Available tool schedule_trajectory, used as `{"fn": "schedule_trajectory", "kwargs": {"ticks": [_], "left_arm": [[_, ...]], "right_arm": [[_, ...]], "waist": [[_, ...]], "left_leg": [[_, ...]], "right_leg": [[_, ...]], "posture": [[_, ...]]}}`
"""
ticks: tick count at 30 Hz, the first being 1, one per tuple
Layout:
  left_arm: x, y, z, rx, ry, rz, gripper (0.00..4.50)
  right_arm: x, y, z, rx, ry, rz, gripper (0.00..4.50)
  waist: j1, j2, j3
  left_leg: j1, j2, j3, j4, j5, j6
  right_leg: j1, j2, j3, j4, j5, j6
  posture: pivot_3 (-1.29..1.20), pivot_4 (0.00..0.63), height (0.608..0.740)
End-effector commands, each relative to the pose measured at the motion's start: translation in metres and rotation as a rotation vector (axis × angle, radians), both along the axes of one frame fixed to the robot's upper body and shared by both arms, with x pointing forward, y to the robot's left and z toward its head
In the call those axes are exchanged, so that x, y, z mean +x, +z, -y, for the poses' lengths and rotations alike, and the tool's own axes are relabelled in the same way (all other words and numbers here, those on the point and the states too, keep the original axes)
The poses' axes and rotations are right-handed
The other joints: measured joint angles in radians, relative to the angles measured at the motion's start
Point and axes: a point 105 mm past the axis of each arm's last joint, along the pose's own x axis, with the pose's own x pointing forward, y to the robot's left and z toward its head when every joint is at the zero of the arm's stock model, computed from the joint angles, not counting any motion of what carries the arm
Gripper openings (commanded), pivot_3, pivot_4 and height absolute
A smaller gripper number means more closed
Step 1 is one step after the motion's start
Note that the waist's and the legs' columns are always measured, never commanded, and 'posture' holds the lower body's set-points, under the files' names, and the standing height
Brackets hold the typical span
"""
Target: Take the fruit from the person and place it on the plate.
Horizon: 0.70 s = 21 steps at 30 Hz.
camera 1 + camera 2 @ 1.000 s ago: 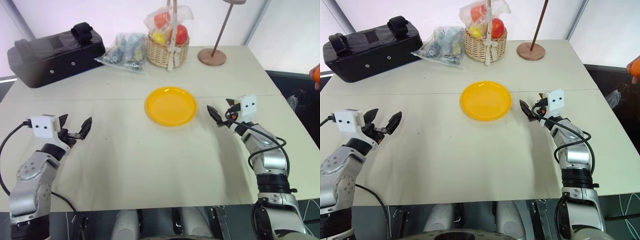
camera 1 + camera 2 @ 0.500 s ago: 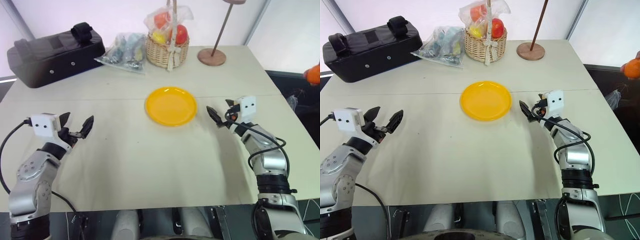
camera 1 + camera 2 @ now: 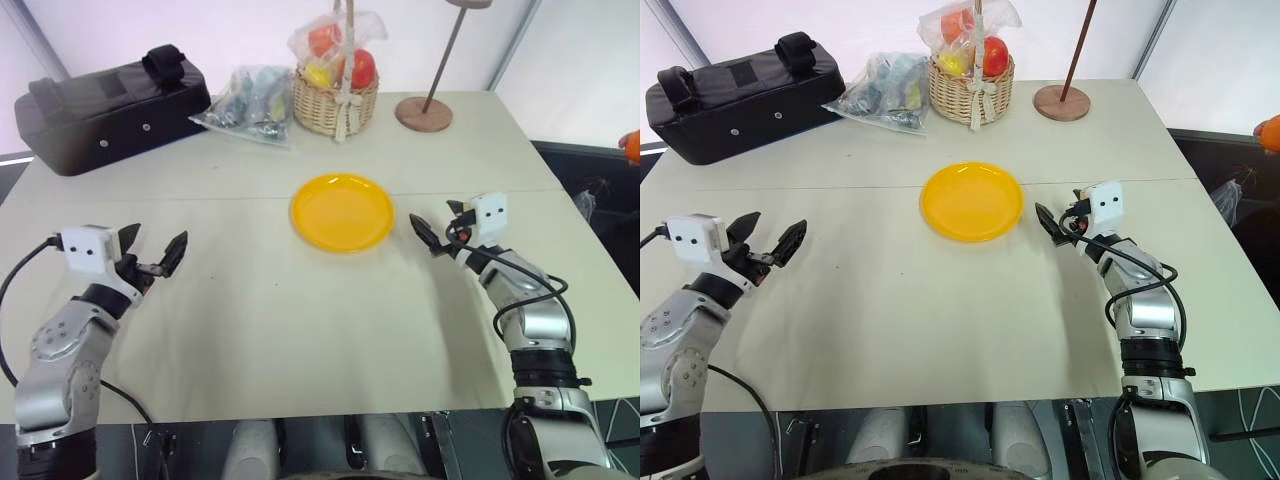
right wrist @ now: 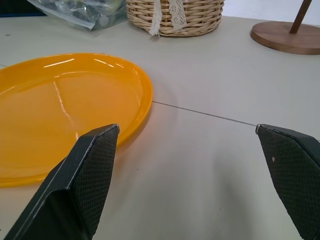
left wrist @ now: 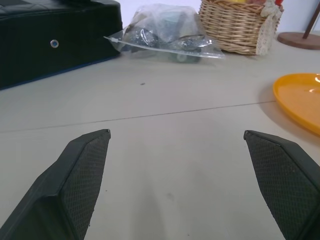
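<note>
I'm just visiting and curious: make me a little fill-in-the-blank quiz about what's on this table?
1. The yellow plate has ____ on it.
2. Both the left gripper and the right gripper have their fingers ____.
3. The wrapped fruits sit in a wicker ____.
4. The clear bag lies between the basket and the black ____.

Missing words: nothing; open; basket; case

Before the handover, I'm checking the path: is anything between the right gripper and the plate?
Nothing visible: bare table lies between the open right gripper and the empty plate.
</note>
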Motion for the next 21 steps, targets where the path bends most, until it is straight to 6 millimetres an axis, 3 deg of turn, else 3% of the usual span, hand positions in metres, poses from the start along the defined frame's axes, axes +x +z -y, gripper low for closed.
{"fn": "schedule_trajectory", "kwargs": {"ticks": [1, 21], "left_arm": [[-0.0008, 0.0141, -0.0014, 0.023, 0.002, 0.050, 4.50], [0.0039, 0.0143, -0.0001, 0.025, -0.001, 0.049, 4.50]], "right_arm": [[-0.0009, 0.0144, -0.0022, -0.004, 0.007, 0.055, 4.45], [-0.0021, 0.0129, -0.0037, -0.003, 0.006, 0.055, 4.45]], "waist": [[0.000, 0.000, 0.000], [0.000, 0.000, 0.000]], "left_leg": [[0.000, 0.000, 0.000, 0.000, 0.000, 0.000], [0.000, 0.000, 0.000, 0.000, 0.000, 0.000]], "right_leg": [[0.000, 0.000, 0.000, 0.000, 0.000, 0.000], [0.000, 0.000, 0.000, 0.000, 0.000, 0.000]], "posture": [[0.00, 0.150, 0.740], [0.00, 0.150, 0.740]]}}
